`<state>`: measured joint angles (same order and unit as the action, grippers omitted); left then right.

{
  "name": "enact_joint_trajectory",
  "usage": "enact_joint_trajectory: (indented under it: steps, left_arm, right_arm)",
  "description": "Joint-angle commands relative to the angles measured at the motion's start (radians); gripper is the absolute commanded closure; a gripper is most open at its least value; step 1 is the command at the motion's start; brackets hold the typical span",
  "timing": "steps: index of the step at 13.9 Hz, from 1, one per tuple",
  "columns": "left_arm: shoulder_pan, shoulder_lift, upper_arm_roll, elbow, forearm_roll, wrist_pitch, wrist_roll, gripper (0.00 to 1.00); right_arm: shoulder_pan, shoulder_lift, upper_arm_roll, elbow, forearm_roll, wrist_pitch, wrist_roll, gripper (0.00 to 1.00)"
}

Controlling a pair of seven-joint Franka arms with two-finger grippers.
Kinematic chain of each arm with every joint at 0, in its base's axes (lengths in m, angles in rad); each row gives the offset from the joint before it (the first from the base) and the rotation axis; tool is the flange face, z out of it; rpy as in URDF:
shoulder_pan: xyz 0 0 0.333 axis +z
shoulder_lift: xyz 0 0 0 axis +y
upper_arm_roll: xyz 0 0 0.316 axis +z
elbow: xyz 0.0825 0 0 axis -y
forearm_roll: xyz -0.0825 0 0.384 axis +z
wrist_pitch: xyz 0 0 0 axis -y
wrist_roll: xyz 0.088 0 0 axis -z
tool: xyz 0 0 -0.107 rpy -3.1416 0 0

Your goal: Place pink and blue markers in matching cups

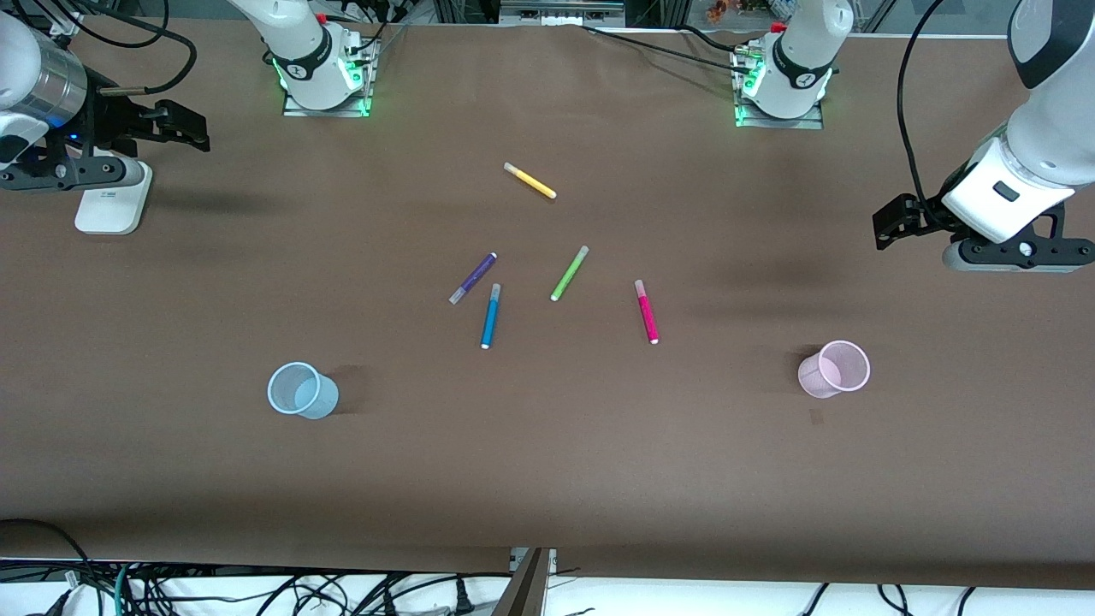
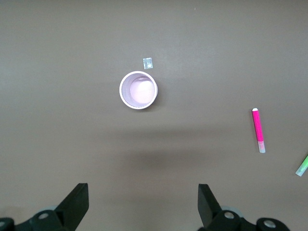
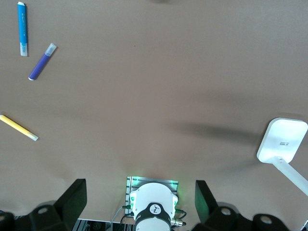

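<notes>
Markers: 1 pink (image 1: pixel 647 311), 1 blue (image 1: pixel 490 316), cups: 2 (image 1: pixel 301 390).

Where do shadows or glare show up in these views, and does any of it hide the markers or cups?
Front view: soft arm shadows near both table ends, short shadows beside the blue cup and pink cup; pink marker and blue marker evenly lit. Left wrist view: a faint shadow band between the pink cup and the open left end effector. Right wrist view: white device glares; open right end effector.
</notes>
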<state>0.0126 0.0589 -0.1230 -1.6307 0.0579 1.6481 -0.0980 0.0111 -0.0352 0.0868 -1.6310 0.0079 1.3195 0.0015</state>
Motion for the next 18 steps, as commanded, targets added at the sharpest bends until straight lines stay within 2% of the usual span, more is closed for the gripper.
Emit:
enact_joint_trajectory:
  steps: [1, 11, 18]
  left_arm:
    - [-0.002, -0.011, 0.0, 0.005, -0.024, -0.021, -0.005, 0.0]
    - [-0.002, -0.013, -0.012, 0.003, -0.024, -0.039, -0.005, 0.0]
    - [0.0, -0.014, -0.013, 0.002, -0.026, -0.04, -0.005, 0.0]
  right_arm:
    - [-0.008, 0.023, -0.001, 0.031, 0.014, -0.016, -0.011, 0.01]
    - [-0.008, 0.026, -0.004, 0.031, 0.014, -0.011, -0.011, 0.01]
    - [0.033, 0.057, 0.008, 0.03, 0.018, 0.059, 0.015, 0.01]
